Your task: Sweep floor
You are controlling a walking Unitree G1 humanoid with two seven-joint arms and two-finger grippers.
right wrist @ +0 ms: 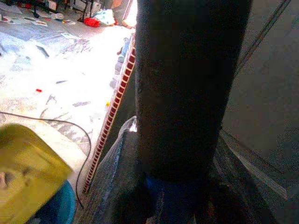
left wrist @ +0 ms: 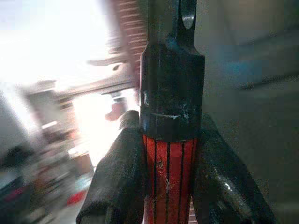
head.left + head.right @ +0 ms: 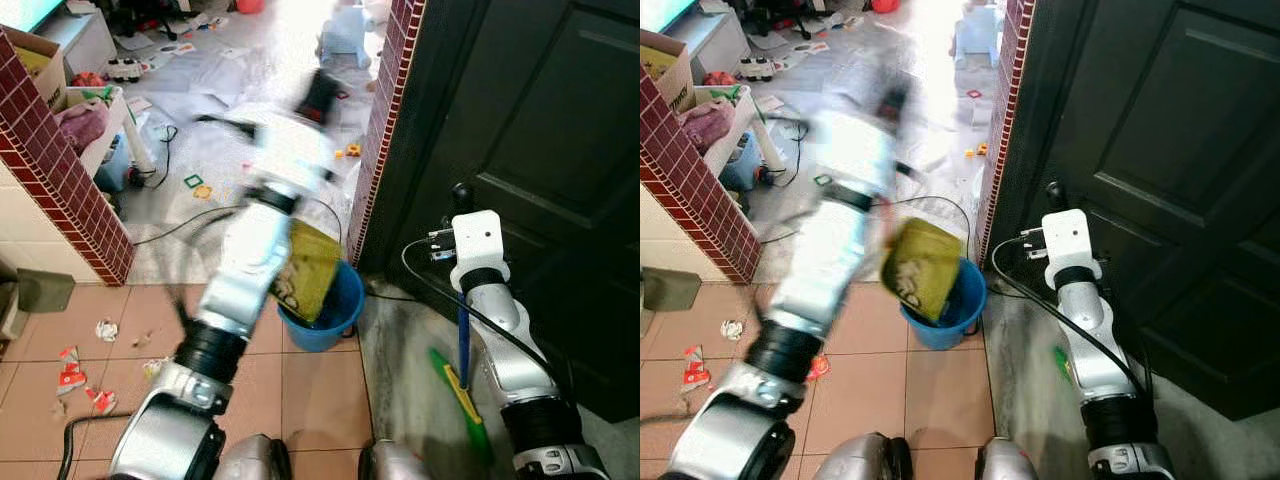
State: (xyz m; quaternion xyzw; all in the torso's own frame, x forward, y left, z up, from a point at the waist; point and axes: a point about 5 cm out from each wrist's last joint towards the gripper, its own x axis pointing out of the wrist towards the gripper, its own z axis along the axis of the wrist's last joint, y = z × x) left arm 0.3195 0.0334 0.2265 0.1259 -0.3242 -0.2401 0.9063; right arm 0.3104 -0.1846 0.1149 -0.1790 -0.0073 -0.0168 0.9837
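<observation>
My left arm is raised and blurred, and its gripper [image 2: 169,186] is shut on the red-and-black handle [image 2: 170,154] of a yellow dustpan [image 3: 312,268]. The pan hangs tilted over a blue bucket [image 3: 335,315] on the tiled floor. My right gripper [image 1: 175,186] is shut on a broom's dark pole [image 1: 182,84]. The blue lower handle [image 3: 463,340] runs down beside my right forearm to green bristles [image 3: 463,398] on the grey doorstep. Paper scraps [image 3: 105,328] and red-and-white wrappers [image 3: 70,372] lie on the tiles at my lower left.
A dark door [image 3: 540,150] stands close on the right. Red-tiled brick pillars [image 3: 60,160] [image 3: 385,110] frame an opening into a littered room. A black cable [image 3: 180,232] crosses the floor there. A shelf with boxes [image 3: 90,110] is at the far left.
</observation>
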